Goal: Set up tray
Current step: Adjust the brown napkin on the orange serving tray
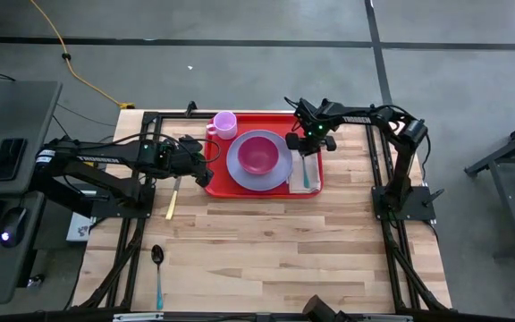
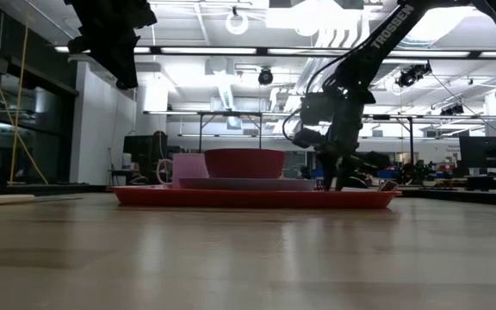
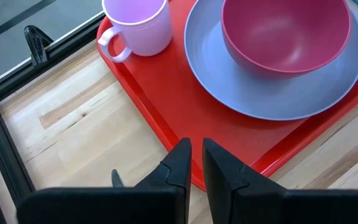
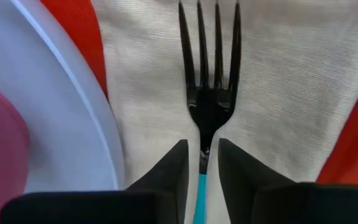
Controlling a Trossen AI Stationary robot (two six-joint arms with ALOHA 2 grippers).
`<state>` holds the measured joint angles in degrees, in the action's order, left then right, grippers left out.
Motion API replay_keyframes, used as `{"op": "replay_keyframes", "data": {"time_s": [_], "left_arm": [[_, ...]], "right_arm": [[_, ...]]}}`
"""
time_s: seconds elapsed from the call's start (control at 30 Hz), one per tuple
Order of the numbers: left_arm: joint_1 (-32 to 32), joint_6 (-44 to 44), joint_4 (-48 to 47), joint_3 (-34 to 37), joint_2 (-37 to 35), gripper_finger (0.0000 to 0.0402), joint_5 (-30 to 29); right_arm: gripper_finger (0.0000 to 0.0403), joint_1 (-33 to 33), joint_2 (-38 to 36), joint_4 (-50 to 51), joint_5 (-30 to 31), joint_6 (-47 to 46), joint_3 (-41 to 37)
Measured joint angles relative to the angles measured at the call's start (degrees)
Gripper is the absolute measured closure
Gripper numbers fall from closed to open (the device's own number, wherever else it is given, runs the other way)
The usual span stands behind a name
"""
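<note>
Spoon [image 1: 157, 266] and knife [image 1: 173, 198] on bare table [image 1: 284, 250].

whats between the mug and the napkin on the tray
In the high view, the lavender plate with the pink bowl on it lies between the pink mug and the tan napkin, all on the red tray.

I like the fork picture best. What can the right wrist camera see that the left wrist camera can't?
Only the right wrist view shows the fork's black tines lying on the tan napkin, with the right gripper straddling the fork's neck. Only the left wrist view shows the pink mug, the wooden table and the left gripper over the tray's edge. Both show the red tray, the lavender plate and the pink bowl.
</note>
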<state>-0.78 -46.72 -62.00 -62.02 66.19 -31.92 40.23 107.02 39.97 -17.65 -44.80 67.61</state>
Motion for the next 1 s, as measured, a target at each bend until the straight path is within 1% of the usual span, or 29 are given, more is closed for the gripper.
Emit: {"op": "replay_keyframes", "data": {"time_s": [0.3,0.6,0.77,0.9,1.0], "left_arm": [[0.0,0.0,-0.4,-0.01,0.0,0.0335,0.0],[0.0,0.0,-0.72,0.0,0.0,0.0334,-0.02],[0.0,-0.02,-0.74,0.0,0.0,0.0333,-0.07],[0.0,-0.04,-0.99,0.0,-0.16,0.0333,0.21],[0.0,-0.28,-1.28,-0.06,-0.57,0.0335,2.15]], "right_arm": [[0.0314,0.35,0.0,-0.02,-1.45,0.24,0.0],[0.0315,1.37,-0.52,1.18,-2.71,1.73,0.0],[0.0316,2.64,-3.12,1.75,-6.2,2.68,0.0],[0.0315,2.93,-6.86,2.39,-6.42,4.51,0.0],[0.0316,2.71,-10.01,2.99,-6.27,7.61,0.02]]}}
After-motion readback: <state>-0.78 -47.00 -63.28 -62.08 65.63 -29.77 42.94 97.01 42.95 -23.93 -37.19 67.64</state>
